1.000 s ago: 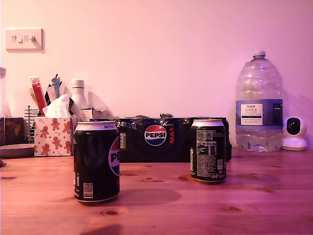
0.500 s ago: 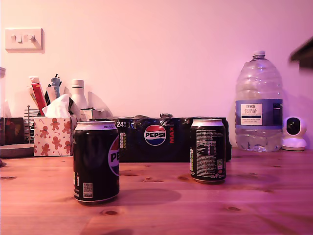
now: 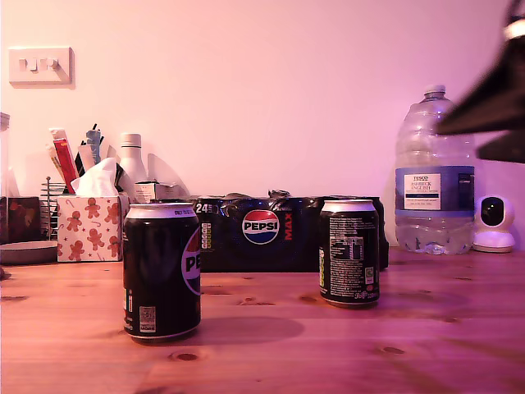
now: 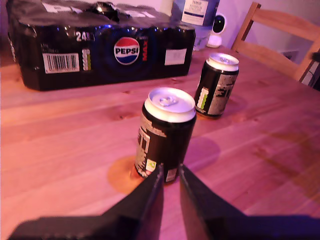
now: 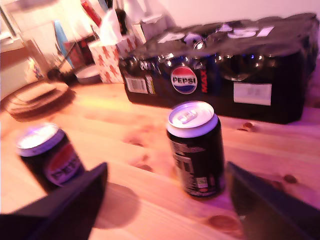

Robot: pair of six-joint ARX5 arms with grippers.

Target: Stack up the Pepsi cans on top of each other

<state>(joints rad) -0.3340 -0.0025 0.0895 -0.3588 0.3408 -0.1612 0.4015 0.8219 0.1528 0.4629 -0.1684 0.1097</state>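
Judging from rigid, slippery-looking walls, the logo can (image 3: 162, 272) should be pinched mid-body and stacked onto the text can (image 3: 349, 254) near the 24-pack (image 3: 271, 232) — first gripper (image 4: 169, 174) nearly closed, empty; second gripper (image 5: 165, 192) wide, empty.

A knotty wooden desk (image 3: 271, 349) meets a plain wall (image 3: 271, 90) washed in pink light. A white switch plate (image 3: 39, 66) hangs on it, and a wooden chair (image 4: 280, 37) stands beside the desk.

Wrapped pack (image 3: 287, 234): round "PEPSI" logo, red "MAX" upright beside it, "24" at one end; it lies beyond the can nearest my first gripper.
Logo can (image 3: 162, 271): "PE" of a cut-off logo; "PEPSI" in my second wrist view.
Text can (image 3: 349, 253): white nutrition print, too small to read.
Water bottle (image 3: 435, 172): "TESCO" heads its label.
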